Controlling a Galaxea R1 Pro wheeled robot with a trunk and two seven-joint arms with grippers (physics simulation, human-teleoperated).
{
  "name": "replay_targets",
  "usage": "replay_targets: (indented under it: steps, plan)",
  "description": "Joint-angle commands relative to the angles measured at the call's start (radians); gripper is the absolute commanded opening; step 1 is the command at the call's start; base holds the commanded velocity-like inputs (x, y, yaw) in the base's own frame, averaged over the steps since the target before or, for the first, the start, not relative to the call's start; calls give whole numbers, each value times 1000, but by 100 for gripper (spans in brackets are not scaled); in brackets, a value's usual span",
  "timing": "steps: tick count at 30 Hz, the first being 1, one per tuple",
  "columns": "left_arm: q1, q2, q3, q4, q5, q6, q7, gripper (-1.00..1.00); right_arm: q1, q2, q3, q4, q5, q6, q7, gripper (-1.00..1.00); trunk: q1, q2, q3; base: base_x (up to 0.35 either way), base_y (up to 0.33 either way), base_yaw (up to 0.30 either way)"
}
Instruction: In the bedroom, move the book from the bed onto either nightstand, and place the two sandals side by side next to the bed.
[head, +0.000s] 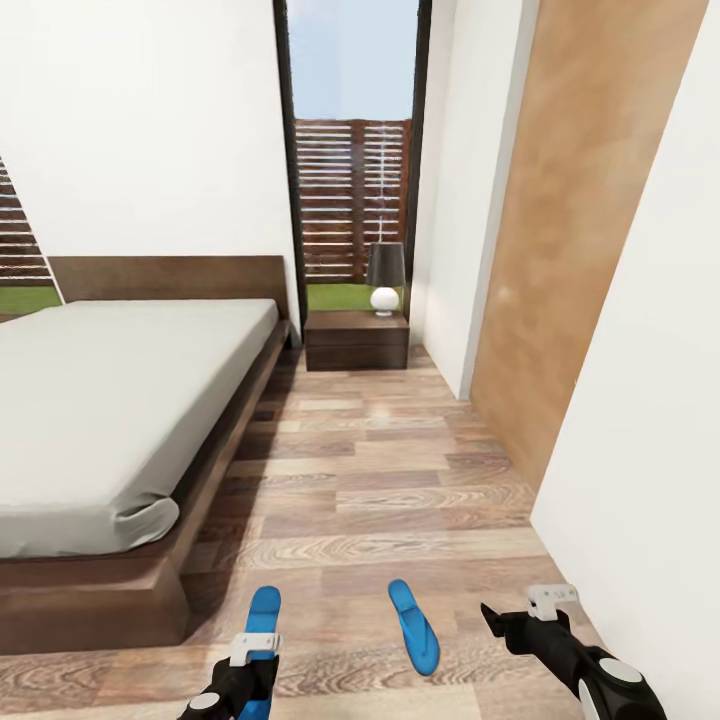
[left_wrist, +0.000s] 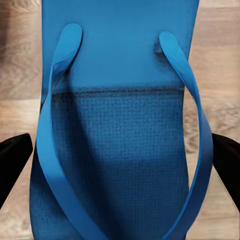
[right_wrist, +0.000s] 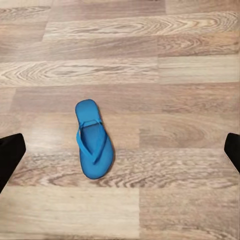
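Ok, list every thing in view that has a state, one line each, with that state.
Left gripper: closed, holding a sandal by its sides.
Right gripper: open, nothing between its fingers.
Left sandal: held off the floor in the left gripper, strap up.
Right sandal: flat on the floor, strap up, apart from the other, angled.
Bed: mattress bare.
Nightstand: drawers shut, lamp upright on top.

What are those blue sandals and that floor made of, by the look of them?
The sandals look like matte foam or rubber: a fine woven-like texture on the footbed, smooth bendy straps. The floor looks like wood planks, with streaky grain and a slight sheen.
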Motion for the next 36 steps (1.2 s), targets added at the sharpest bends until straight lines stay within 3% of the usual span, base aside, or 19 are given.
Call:
replay_targets:
  steps: [1,26,34,36]
  plan:
    - [-1,0,0,1,0,-4,0,-100,-1,0,-2,-1,10,3,9,100,0,0,-1,241,-21,1]
    - [-1,0,0,1,0,-4,0,-100,-1,0,1,10,11,3,10,100,0,0,-1,216,-35,0]
    - [-1,0,0,1,2,-5,0,-100,-1,-3,42,48,12,2,2,100,0,0,-1,80,-64,0]
    - [-1,0,0,1,2,-5,0,-100,-2,-4,64,107,13,2,-4,100,0,0,-1,21,-17,0]
